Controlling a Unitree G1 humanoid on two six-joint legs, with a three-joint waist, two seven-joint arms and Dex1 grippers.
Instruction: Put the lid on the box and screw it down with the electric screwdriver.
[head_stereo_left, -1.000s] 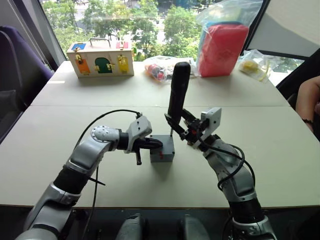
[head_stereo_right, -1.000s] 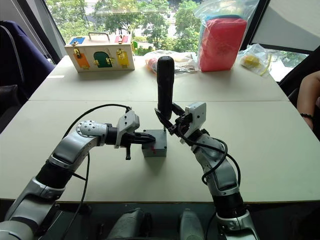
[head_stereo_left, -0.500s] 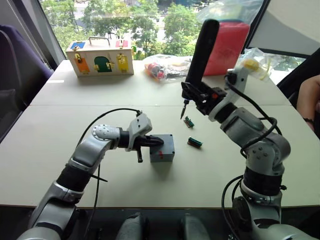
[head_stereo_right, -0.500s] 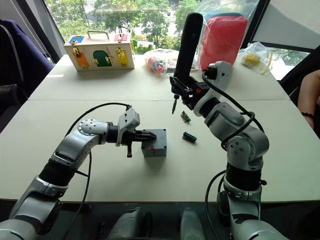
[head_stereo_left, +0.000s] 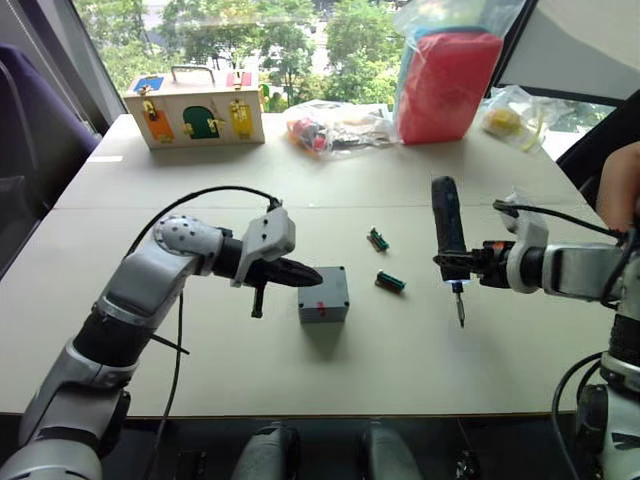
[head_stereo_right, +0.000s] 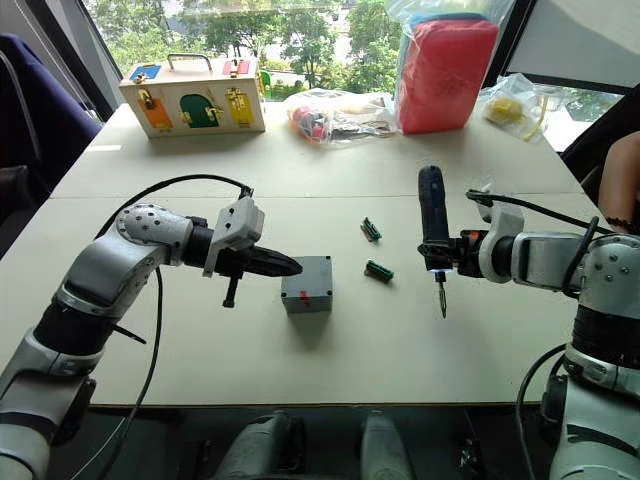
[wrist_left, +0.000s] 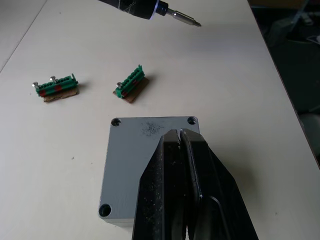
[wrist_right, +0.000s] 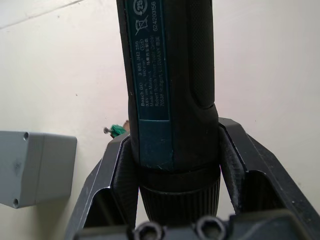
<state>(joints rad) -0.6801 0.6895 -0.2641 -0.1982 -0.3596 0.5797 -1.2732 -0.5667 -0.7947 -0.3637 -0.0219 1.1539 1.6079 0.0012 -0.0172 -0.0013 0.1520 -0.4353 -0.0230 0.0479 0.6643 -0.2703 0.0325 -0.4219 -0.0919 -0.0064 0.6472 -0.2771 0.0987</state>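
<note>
Clamped around the electric screwdriver (head_stereo_left: 446, 230), the right gripper (head_stereo_left: 470, 266) holds it low over the table (head_stereo_left: 150, 330), well to the right of the box (head_stereo_left: 323, 294), bit end toward the near edge. The bit points at bare tabletop, not at any screw. Two small green-brown pieces (head_stereo_left: 390, 284) lie between the tool and the box.

Over on the other side, the left gripper (wrist_left: 177, 150) has its fingers pressed together, tips raised clear of the lid (wrist_left: 150, 145), which sits flush on the box; three corner holes show in the left wrist view (whether screws sit in them I cannot tell).

So the lid seems placed and the screwing step is in hand. The next move calls for laying the tool down on the table to the right of the box and letting go of it.
</note>
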